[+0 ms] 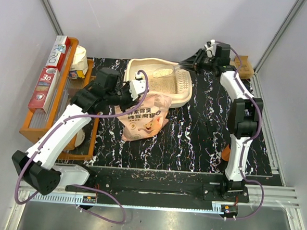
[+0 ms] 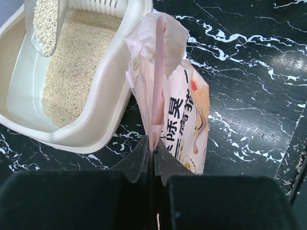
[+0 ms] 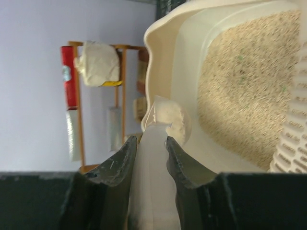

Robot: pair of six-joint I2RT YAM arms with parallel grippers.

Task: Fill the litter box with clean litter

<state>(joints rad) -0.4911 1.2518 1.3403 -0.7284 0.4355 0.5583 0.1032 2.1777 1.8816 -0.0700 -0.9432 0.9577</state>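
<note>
The cream litter box (image 1: pixel 183 98) stands at the back middle of the marble table, with a layer of clean litter (image 2: pixel 76 72) in it. My left gripper (image 2: pixel 153 147) is shut on the top edge of the pink-and-white litter bag (image 2: pixel 189 115), which stands against the box's near side. In the top view the left gripper (image 1: pixel 138 90) sits above the bag (image 1: pixel 143 119). My right gripper (image 3: pixel 151 141) is shut on the handle of a white scoop (image 3: pixel 173 120) loaded with litter and held over the box (image 3: pixel 165 43). The right gripper (image 1: pixel 188 62) reaches in from the back right.
An orange wooden tray (image 1: pixel 38 126) runs along the left edge with foil boxes (image 1: pixel 50 77) and a white roll (image 1: pixel 79 61). A brown item (image 1: pixel 243 64) lies at the back right corner. The box's slotted grille (image 3: pixel 292 143) is at its right end.
</note>
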